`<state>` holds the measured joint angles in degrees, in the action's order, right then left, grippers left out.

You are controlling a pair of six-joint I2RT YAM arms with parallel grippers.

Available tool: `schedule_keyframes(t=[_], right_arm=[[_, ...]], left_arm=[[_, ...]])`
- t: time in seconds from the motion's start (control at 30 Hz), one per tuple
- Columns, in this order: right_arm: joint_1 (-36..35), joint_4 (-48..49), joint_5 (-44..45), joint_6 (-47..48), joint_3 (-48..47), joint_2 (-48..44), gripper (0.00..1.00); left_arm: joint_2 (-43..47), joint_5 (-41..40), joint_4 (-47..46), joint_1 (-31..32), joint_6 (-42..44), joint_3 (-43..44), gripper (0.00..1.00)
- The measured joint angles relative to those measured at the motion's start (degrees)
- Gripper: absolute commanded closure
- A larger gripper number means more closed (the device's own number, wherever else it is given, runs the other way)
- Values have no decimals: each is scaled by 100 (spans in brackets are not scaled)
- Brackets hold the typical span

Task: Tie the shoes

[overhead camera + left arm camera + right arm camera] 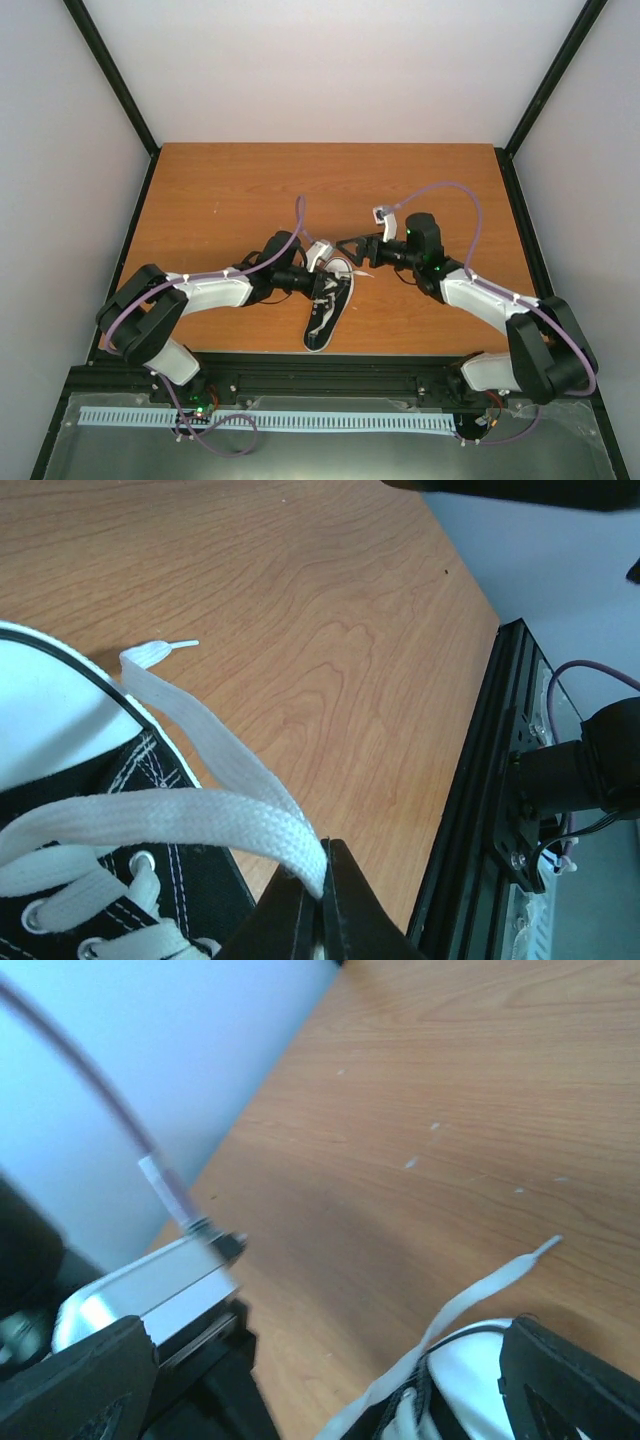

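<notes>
White lace (pixel 210 815) pinched in left gripper (pixel 322 908) — right gripper (pixel 335 1380) spread near sneaker (pixel 328 305) toe.

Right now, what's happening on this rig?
Two arms are working on tying a black sneaker that lies on the wooden table. The left gripper is shut on the white lace, pinching it just off the side of the shoe. The right gripper is open at the toe end and holds nothing. One lace tip sticks out in the air beside the toe cap, and no finished bow is visible.
</notes>
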<state>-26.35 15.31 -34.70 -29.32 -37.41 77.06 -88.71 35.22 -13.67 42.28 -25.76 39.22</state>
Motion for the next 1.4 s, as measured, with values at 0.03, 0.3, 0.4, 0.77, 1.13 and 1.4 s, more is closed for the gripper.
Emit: schedule_keyframes(t=[0.03,0.3,0.4,0.77,1.13,1.4], right_arm=[[9,219,-131,-9,153,-85,6],[-103,804,-1220,334,595,-608,6],[-254,774,-1484,498,575,-505,6],[-470,789,-1873,737,575,249,8],[-693,1012,-2131,723,616,789,10],[-800,1287,-2070,605,881,857,15]], left_arm=[[28,17,7,0,-22,-31,99],[87,317,9,-24,-170,-94,99],[96,409,57,-24,-168,-92,99],[98,522,155,-24,-173,-26,99],[96,522,208,-50,-387,35,99],[94,485,190,-50,-597,59,99]])
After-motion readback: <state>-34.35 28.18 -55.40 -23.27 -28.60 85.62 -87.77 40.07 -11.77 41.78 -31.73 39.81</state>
